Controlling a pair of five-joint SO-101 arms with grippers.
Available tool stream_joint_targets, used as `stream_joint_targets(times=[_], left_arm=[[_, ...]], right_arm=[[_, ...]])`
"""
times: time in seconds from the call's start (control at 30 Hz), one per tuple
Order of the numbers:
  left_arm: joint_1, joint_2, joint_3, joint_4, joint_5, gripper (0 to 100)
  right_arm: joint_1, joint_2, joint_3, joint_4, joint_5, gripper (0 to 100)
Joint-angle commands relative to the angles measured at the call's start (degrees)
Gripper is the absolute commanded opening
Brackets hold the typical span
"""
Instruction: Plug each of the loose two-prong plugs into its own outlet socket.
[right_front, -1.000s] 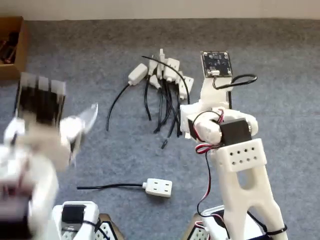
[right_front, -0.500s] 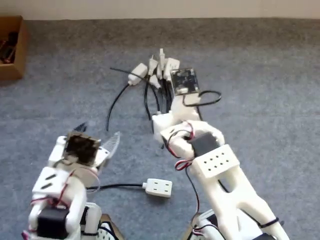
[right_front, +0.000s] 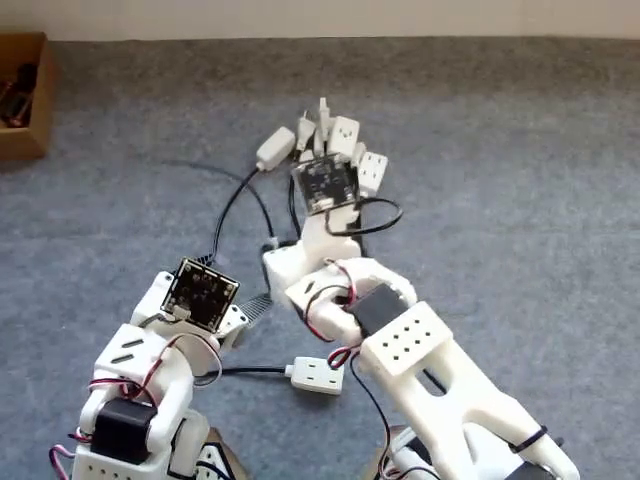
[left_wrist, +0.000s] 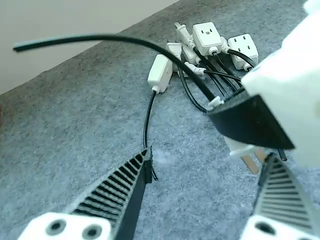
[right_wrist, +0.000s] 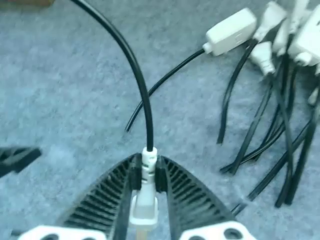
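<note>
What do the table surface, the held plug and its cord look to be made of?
The table surface: likely grey felt or low-pile carpet, matte, fuzzy fibres. The plug in the right gripper: white moulded plastic, smooth, faint sheen. The cord: black rubber or vinyl sheath, probably; smooth, bends in a curve.

High view: fixed overhead, looking steeply down on the grey desk (right_front: 540, 150); both arms rise from its near edge.
Left wrist view: low over the desk, looking out between the spread fingers of the left claw (left_wrist: 210, 156) toward the socket pile (left_wrist: 215, 40).
Right wrist view: close above the desk, along the right claw (right_wrist: 148, 162) pinching a plug (right_wrist: 145, 202).
Shared: all three take in the socket pile and black cords (right_wrist: 260, 125).
</note>
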Motion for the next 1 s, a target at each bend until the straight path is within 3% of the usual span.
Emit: stream_joint_targets(times=[0.0,0.37,0.7,0.97], left_arm=[[0.7,-0.3,0.3,-0.8,0.2,38],[0.1,-0.2,4.0,-4.9,1.6,38],[-6.2,0.1,9.5,-14.0,1.7,38],[-6.4,0.1,9.4,-13.9,1.7,38]], right_arm=[[-1.5,-2.2,-4.4,2.8,-0.4,0.5],[-2.5,-2.2,-9.7,8.9,-0.6,0.5],[-2.9,-2.2,-10.3,11.7,-0.3,0.5],[-2.7,-2.2,-19.2,24.7,4.7,0.5]])
